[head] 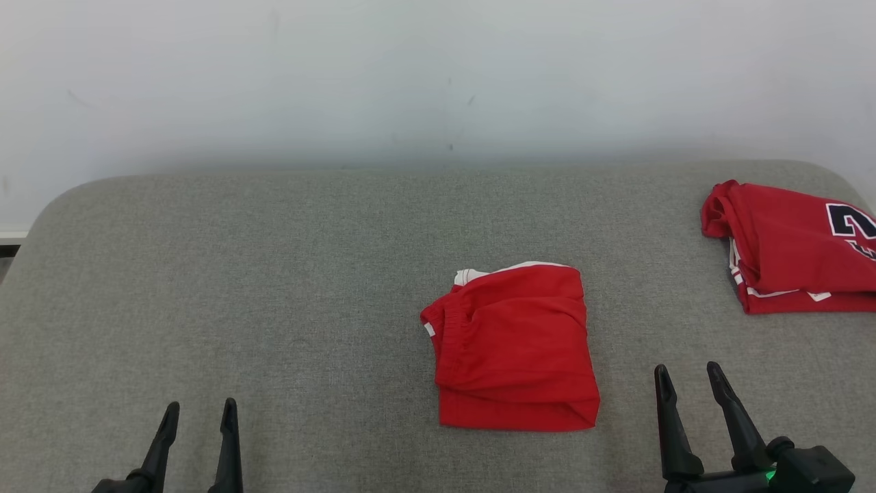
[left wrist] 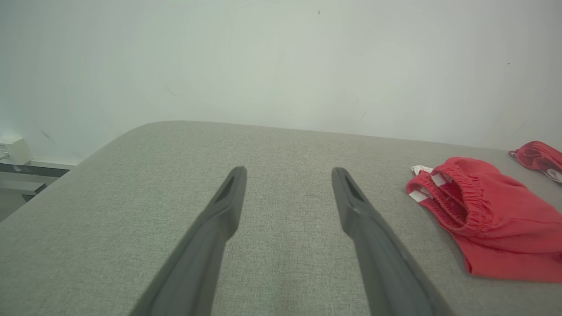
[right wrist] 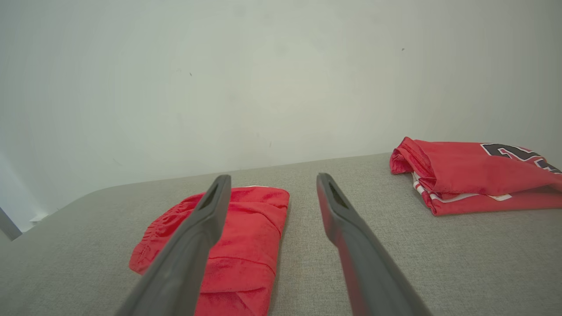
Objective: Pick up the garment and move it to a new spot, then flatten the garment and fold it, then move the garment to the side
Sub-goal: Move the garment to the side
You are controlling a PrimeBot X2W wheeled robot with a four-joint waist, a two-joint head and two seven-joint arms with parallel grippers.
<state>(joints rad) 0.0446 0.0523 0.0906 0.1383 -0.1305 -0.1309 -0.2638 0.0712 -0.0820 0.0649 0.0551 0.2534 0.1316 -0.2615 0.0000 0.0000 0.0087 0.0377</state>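
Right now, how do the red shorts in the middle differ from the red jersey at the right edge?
The red shorts lie centrally; the red jersey lies farther back at the right, cut by the head view's edge. The shorts are unprinted with a gathered waistband; the jersey bears a dark number and white trim. Both are red and folded.

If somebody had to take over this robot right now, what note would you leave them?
Left gripper: fingers open, empty, at the near left of the grey padded surface.
Right gripper: fingers open, empty, near right, just beside the red shorts.
The red shorts lie folded mid-surface; a red jersey lies folded at the far right.
Done: folding, by the look of it.
Left: probably moving the red shorts to the side.
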